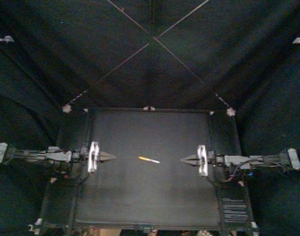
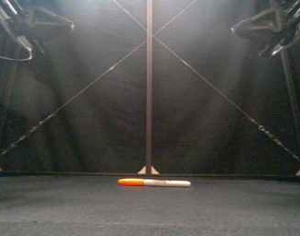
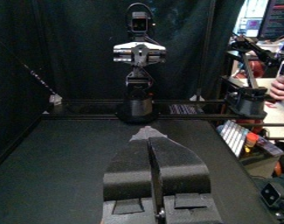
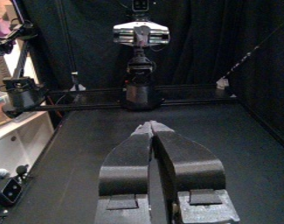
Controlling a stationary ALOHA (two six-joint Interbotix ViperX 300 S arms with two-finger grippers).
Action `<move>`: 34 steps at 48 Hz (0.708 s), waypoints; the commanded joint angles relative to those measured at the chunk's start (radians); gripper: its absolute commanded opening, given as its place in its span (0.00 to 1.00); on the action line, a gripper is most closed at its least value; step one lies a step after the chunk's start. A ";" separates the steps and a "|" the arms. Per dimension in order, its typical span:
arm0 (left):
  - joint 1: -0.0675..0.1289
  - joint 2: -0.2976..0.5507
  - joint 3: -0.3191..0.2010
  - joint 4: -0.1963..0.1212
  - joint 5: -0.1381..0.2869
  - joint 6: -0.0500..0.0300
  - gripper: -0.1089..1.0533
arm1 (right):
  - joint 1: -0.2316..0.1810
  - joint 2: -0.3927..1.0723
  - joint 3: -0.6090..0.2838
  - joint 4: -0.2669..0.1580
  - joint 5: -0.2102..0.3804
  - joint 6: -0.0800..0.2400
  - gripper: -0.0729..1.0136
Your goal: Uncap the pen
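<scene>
A marker pen (image 1: 149, 160) lies flat near the middle of the table, its orange cap end to the left and its white barrel to the right in the front view (image 2: 155, 182). My left gripper (image 1: 110, 159) is held raised at the table's left side with its jaws pressed together, pointing toward the pen and well short of it. At the right side my right gripper (image 1: 186, 159) mirrors it, jaws together, also apart from the pen. Each wrist view shows its own closed jaws (image 3: 150, 134) (image 4: 151, 128) and the opposite arm; the pen does not show in either.
The black table (image 1: 152, 198) is bounded by rails at left and right and by the black curtain behind. Both arms are held raised at the table's sides.
</scene>
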 commanded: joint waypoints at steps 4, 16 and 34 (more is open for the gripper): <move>0.015 0.101 -0.003 0.026 -0.087 0.0077 0.06 | -0.020 0.095 -0.005 -0.002 -0.009 -0.003 0.08; 0.077 0.387 -0.046 0.028 -0.160 0.0077 0.12 | -0.169 0.574 -0.118 0.032 -0.009 0.012 0.27; 0.140 0.624 -0.115 0.025 -0.160 0.0061 0.69 | -0.176 1.049 -0.382 0.015 0.049 0.000 0.80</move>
